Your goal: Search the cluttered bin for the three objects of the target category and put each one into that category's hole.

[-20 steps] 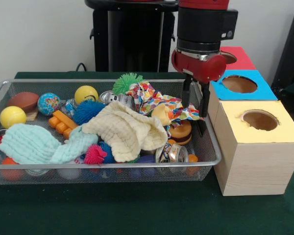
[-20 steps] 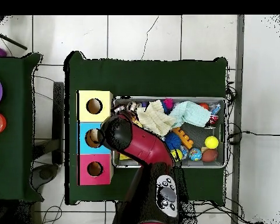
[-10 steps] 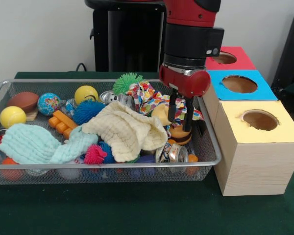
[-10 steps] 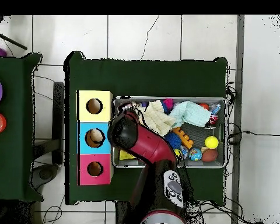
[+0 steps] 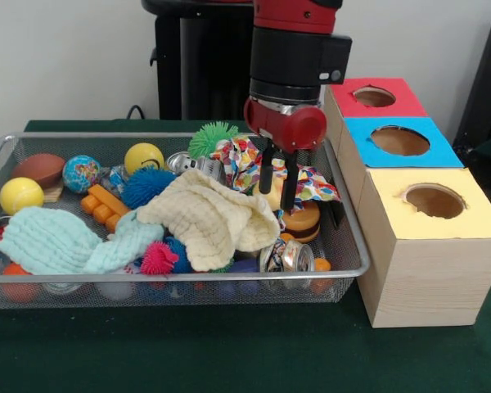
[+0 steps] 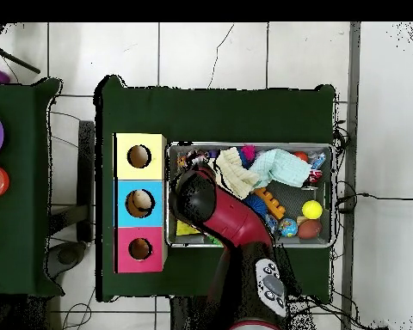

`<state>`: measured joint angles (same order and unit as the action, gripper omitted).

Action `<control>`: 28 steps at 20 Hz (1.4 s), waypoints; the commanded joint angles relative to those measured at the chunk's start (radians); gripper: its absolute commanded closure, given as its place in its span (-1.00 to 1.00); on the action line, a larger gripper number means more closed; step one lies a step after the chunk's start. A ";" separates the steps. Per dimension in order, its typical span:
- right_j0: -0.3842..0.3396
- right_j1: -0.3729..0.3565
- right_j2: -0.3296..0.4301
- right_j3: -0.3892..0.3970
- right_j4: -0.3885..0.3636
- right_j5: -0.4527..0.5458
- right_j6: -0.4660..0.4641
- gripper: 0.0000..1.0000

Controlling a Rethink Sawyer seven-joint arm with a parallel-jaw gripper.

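Hanging over the right end of the wire mesh bin, the pincer, fingers fully open and nothing clamped between them. Tips right down at the colourful patterned cloth, looks like touching or just above it, hard to say which.

No way to tell the target category from here, so guessing by where the pincer sits: either that patterned cloth or the toy burger tucked under its edge. Cloth first: soft, floppy, near weightless, bound to drape and drag whatever lies on it. Best pinched at a raised fold, not a flat bit. Could snag the cream cloth just beside it, worth watching.

Burger: probably hard plastic, light, smooth and rounded, so likely slippery. Better gripped across the sides, where the layers give some edge. Half buried though, so cloth off first.

Crushed can sitting near the front wall: thin metal, dented, light, fine to squeeze.

Boxes to the right on the green counter: yellow hole, blue hole, red hole. From overhead, something already lying in the blue box's hole.
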<state>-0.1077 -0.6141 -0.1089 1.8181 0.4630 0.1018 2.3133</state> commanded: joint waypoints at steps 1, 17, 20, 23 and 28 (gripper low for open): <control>-0.026 -0.028 0.061 0.113 -0.016 0.077 0.129 -1.00; -0.033 0.000 0.071 0.093 -0.102 0.061 0.025 -1.00; -0.027 0.001 0.055 0.067 -0.140 0.080 -0.002 -1.00; -0.029 0.008 0.046 0.035 -0.198 0.091 -0.041 -1.00; -0.022 0.006 0.040 0.010 -0.249 0.105 -0.032 -1.00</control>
<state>-0.1076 -0.6473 -0.1083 1.8866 0.2864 0.1018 2.3133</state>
